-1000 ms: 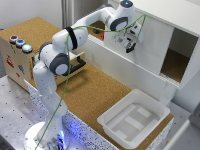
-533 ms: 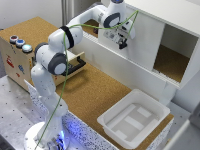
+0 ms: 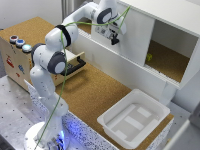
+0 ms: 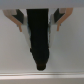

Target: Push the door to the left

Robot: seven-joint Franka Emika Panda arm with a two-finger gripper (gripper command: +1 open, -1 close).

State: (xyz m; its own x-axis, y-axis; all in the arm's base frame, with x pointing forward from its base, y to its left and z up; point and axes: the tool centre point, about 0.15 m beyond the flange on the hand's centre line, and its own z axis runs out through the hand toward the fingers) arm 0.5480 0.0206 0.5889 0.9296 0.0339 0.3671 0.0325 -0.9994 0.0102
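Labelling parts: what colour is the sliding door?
Plain white door, no pattern; clearest in the exterior view.

Cork-topped table (image 3: 95, 92) beside a white wall (image 3: 30, 10), evenly lit.

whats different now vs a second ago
The gripper has moved toward the exterior view's left along the cabinet front, and the door has slid left with it, leaving more of the cabinet opening uncovered. The white tray and the wooden drawer stayed put.
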